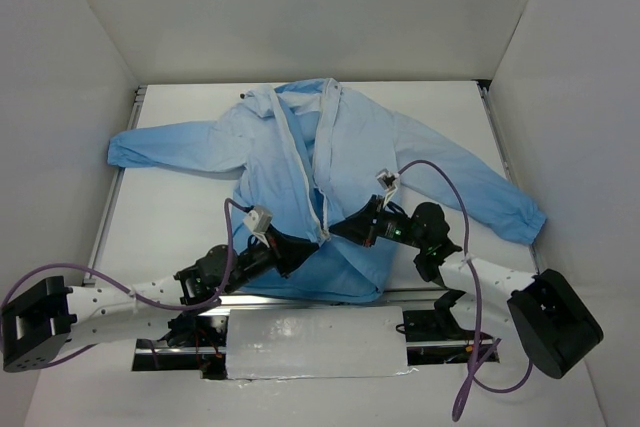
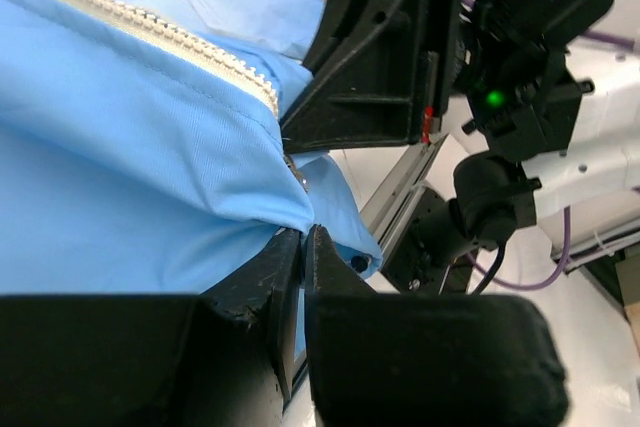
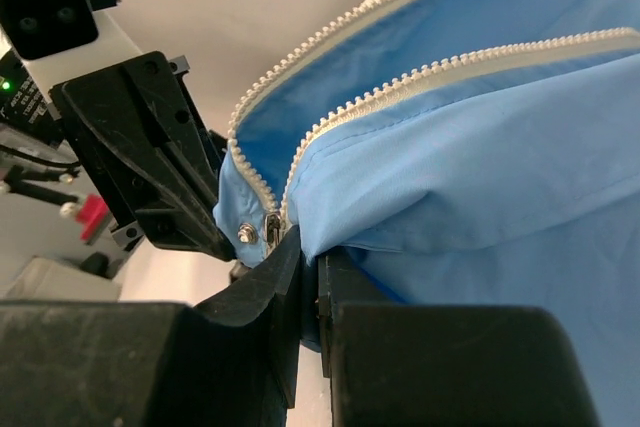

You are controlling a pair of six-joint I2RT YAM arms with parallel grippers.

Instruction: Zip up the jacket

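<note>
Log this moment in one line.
jacket: flat, front open | zipper: teeth apart, slider at bottom | left gripper: shut on jacket edge | right gripper: shut on jacket by slider

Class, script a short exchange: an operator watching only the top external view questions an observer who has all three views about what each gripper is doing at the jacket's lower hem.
Operator: From above the grippers hide the zipper's foot. Is the left gripper holding the jacket?
Observer: Yes. Its wrist view shows it shut on a fold of the hem fabric.
Operator: And the right gripper?
Observer: Its wrist view shows it shut on fabric at the zipper's foot, just below the metal slider.
</note>
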